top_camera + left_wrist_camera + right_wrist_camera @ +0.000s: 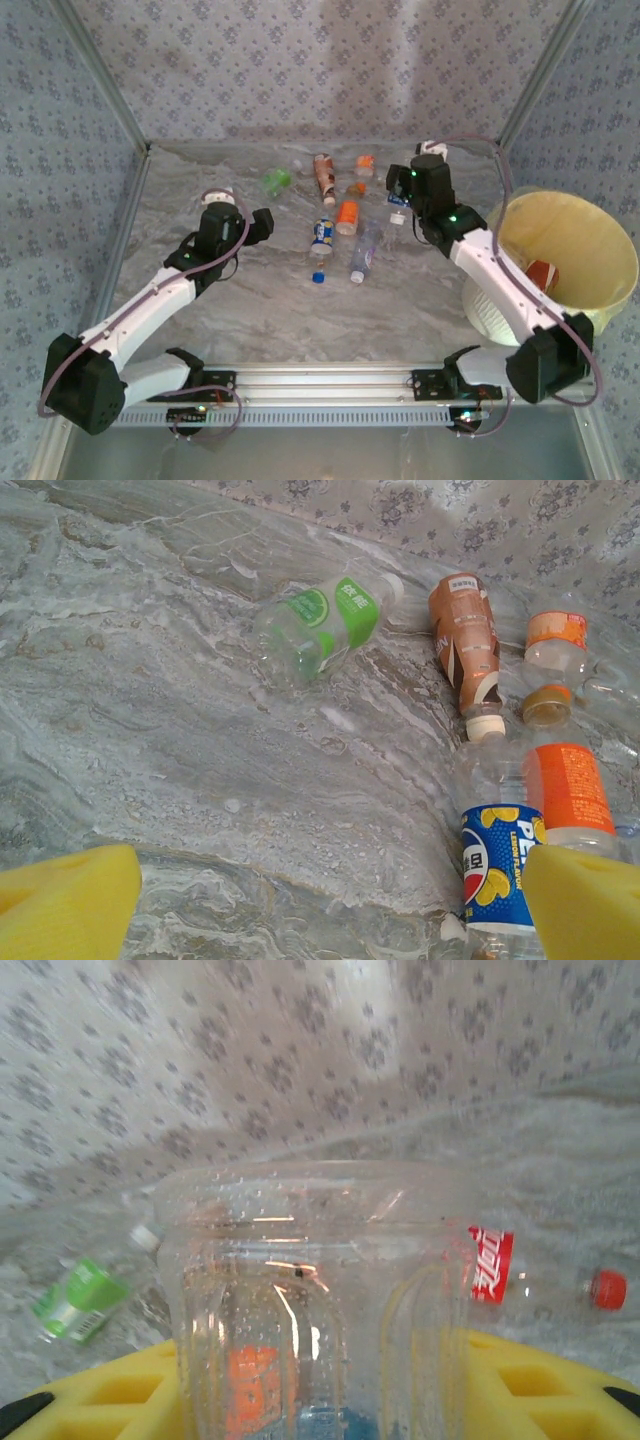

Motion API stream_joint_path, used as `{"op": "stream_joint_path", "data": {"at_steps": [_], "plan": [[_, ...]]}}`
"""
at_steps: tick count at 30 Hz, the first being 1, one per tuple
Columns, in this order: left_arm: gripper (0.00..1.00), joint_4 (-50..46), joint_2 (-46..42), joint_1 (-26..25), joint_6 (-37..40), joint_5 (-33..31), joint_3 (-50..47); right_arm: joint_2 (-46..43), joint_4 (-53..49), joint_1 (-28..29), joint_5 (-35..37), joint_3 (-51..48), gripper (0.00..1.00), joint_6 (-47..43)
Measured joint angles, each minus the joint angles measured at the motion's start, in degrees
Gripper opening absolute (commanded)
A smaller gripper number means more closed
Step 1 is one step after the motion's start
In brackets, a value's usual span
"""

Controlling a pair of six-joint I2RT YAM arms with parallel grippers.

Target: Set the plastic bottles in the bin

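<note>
Jaws of the right gripper (320,1395) clasp a clear bottle (310,1260); the left gripper (330,905) hangs wide open above the table (280,310); we see other plastic bottles (347,216) strewn between the arms; the bin (600,215) stands at right.

"LEMON FLAVOR" on the blue-labelled bottle (503,865)

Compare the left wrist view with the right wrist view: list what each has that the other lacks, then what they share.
Left wrist: the open left tool with yellow pads, and a brown-labelled plastic bottle with a white cap. Right wrist: the right tool clamping a clear, droplet-beaded plastic bottle close to the lens. Shared: the green-labelled clear plastic bottle lying on the grey marbled table, and the patterned wall.
</note>
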Motion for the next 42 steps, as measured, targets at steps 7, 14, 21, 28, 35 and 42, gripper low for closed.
{"op": "stream_joint_path", "data": {"at_steps": [7,14,21,28,35,42], "plan": [[0.98,0.6,0.3,0.0,-0.8,0.0,0.0,-9.1,-1.8,0.1,0.3,0.1,0.45,-4.5],[0.98,2.4,1.9,0.1,-1.4,0.5,0.0,-17.2,-8.0,0.2,4.6,3.4,0.43,-9.9],[0.98,2.5,5.2,0.2,-1.5,2.3,0.7,-23.8,-13.4,-1.3,12.6,5.9,0.42,-14.5],[0.98,2.7,7.0,0.1,-2.2,3.9,2.4,-24.4,-23.7,-8.2,25.1,13.0,0.42,-17.2],[0.98,3.0,7.1,0.2,-2.6,4.6,2.5,-23.6,-32.2,-28.6,22.3,13.4,0.48,-16.7],[0.98,3.0,7.1,0.2,-2.8,4.7,2.5,-20.8,-35.7,-43.7,18.5,9.6,0.51,-13.7]]}}
